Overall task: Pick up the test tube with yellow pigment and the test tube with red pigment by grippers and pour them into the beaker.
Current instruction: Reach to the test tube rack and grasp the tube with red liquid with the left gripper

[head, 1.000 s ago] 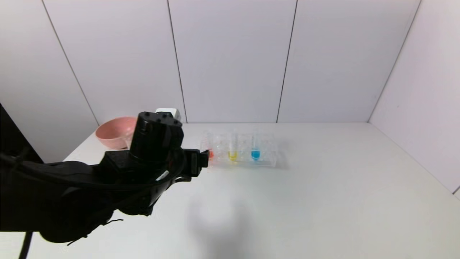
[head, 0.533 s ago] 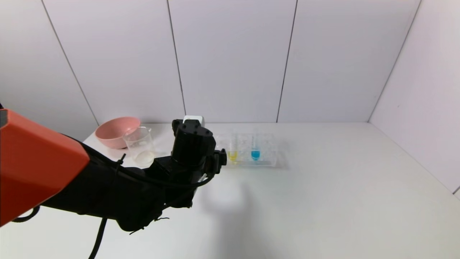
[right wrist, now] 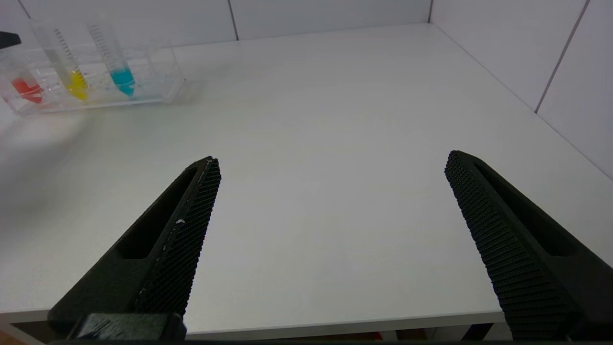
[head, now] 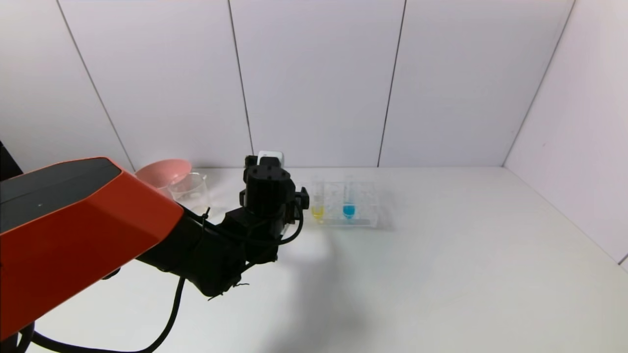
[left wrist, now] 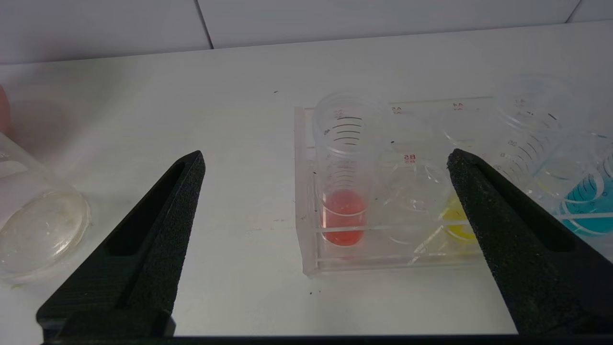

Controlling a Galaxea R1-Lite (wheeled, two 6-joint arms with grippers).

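My left gripper (left wrist: 325, 154) is open and empty, just in front of the clear tube rack (left wrist: 306, 258), with the red-tipped test tube (left wrist: 342, 211) standing in the rack between and beyond its fingertips. The yellow-tipped test tube (left wrist: 455, 227) stands in the rack, partly behind one finger (left wrist: 498, 215); it also shows in the head view (head: 318, 211). In the head view the left wrist (head: 267, 191) hides the red tube. The clear beaker (head: 189, 189) stands to the left of the arm, empty. My right gripper (right wrist: 333, 160) is open and empty over the table's front edge.
A blue-tipped tube (head: 349, 210) stands in the rack to the right of the yellow one. A pink bowl (head: 159, 171) sits behind the beaker at the back left. White walls close the back and right side.
My left arm has reached forward and to the right, up to the rack. The beaker has come into view and the red tube is now hidden behind the wrist in the head view.
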